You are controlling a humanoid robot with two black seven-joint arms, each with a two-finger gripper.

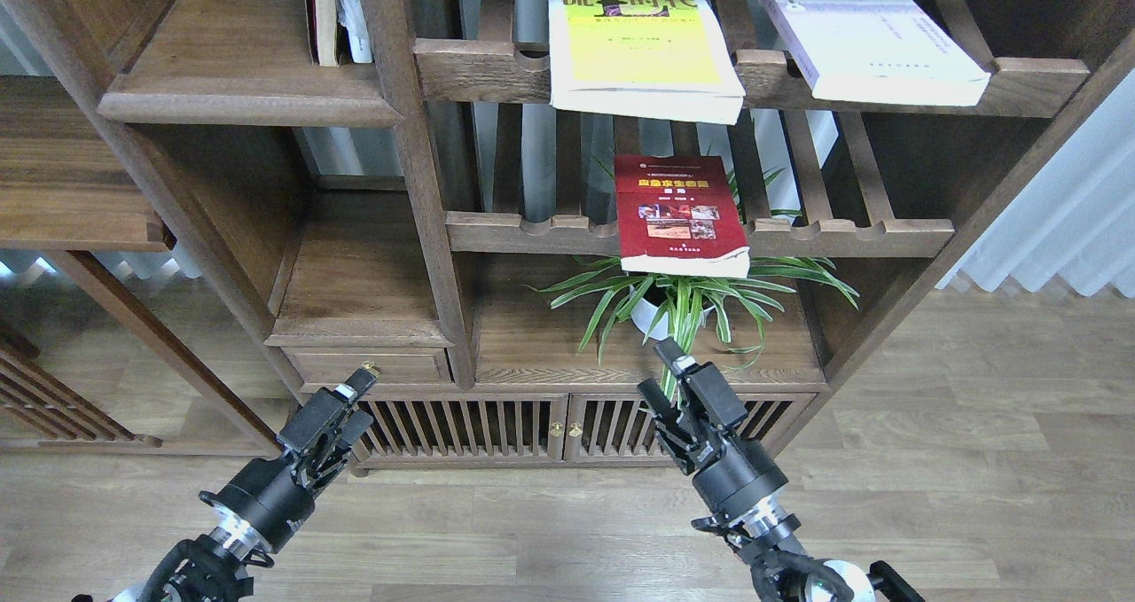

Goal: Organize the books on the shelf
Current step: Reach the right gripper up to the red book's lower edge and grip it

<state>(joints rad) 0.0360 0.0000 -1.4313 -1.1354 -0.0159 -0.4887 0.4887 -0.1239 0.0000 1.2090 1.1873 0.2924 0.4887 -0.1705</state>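
Note:
A dark red book (678,216) lies flat on the middle slatted rack, overhanging its front rail. A yellow-green book (638,39) and a white-lavender book (873,43) lie flat on the upper slatted rack. The solid dark-brown shelf (239,79) with a thick moulded edge is at the upper left, with a few upright books (332,12) at its right end. My left gripper (359,398) and my right gripper (658,371) are low in front of the cabinet doors. Both are open and empty, far below the books.
A potted spider plant (683,305) stands on the lower board under the red book, just above my right gripper. A small drawer (368,367) and slatted cabinet doors (497,425) lie below. A vertical post (426,176) separates the solid shelf from the racks.

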